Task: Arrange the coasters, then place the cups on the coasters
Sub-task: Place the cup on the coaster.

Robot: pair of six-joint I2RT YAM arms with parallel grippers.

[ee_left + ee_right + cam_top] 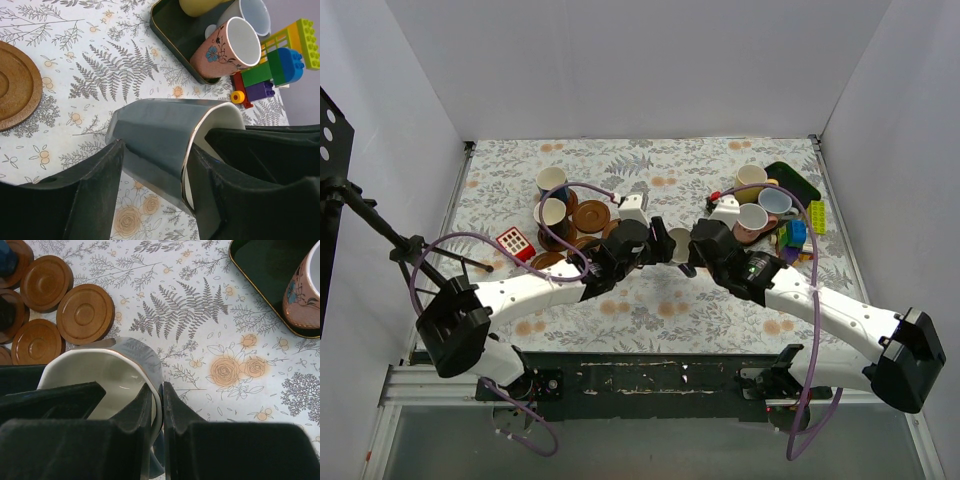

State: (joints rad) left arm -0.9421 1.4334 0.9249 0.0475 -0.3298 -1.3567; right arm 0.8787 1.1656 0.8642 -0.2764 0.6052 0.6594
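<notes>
A grey-blue cup (679,245) with a pale inside hangs over the middle of the table between both grippers. My right gripper (159,390) is shut on its rim, one finger inside the cup (100,375) and one outside. My left gripper (156,150) is closing round the body of the cup (155,135), one finger at the base end and the other against the rim. Reddish-brown coasters (85,314) lie bunched at the left, another coaster (12,85) close by. A pink cup (227,47) leans in the dark green tray (170,30).
A dark blue cup (552,182) and a black cup (552,212) stand among the coasters (591,214) at the back left. Yellow (751,178), light blue (777,203) and pink (752,218) cups crowd the tray (795,182). Toy blocks (795,235) lie beside it, a red-and-white toy (515,243) at left.
</notes>
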